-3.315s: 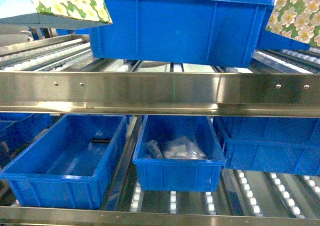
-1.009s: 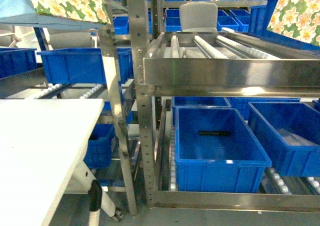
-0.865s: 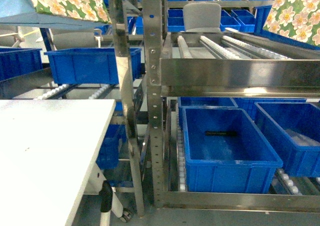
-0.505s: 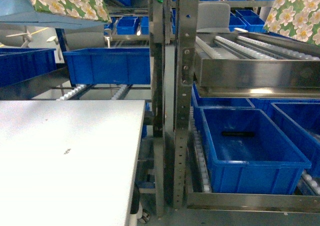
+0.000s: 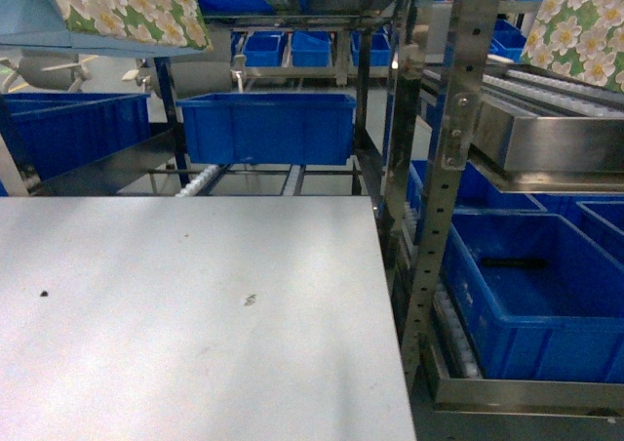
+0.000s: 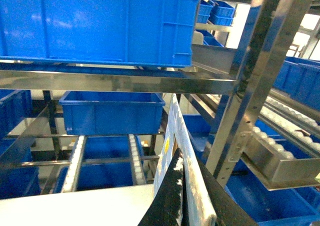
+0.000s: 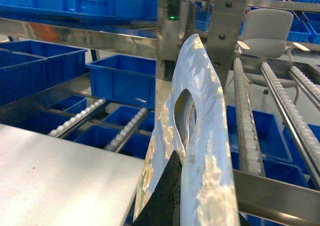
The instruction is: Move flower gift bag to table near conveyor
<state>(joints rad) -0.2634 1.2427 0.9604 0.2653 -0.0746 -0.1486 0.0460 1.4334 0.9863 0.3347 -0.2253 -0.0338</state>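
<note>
The flower gift bag hangs in the air above the scene; in the head view only its two floral ends show, at the top left [image 5: 127, 7] and the top right [image 5: 583, 26]. My left gripper [image 6: 181, 158] is shut on the bag's pale rim [image 6: 195, 195], black fingers [image 6: 170, 198] pinching it. My right gripper [image 7: 176, 161] is shut on the bag's blue rim [image 7: 205, 116] below its handle cut-out. The white table [image 5: 195, 314] fills the lower left below the bag. The conveyor [image 5: 546, 119], a steel roller rack, stands right of it. Neither gripper shows in the head view.
A perforated steel post [image 5: 444, 168] rises at the table's right edge. Blue bins sit on the racks behind the table [image 5: 268, 127] and low on the right [image 5: 531, 304]. A grey chair [image 7: 267, 28] stands beyond the rollers [image 7: 245, 111].
The view has swung left: the rack with its bins slid off to the right and the white table came to fill the lower left. Both bag ends stay held at the top corners.
</note>
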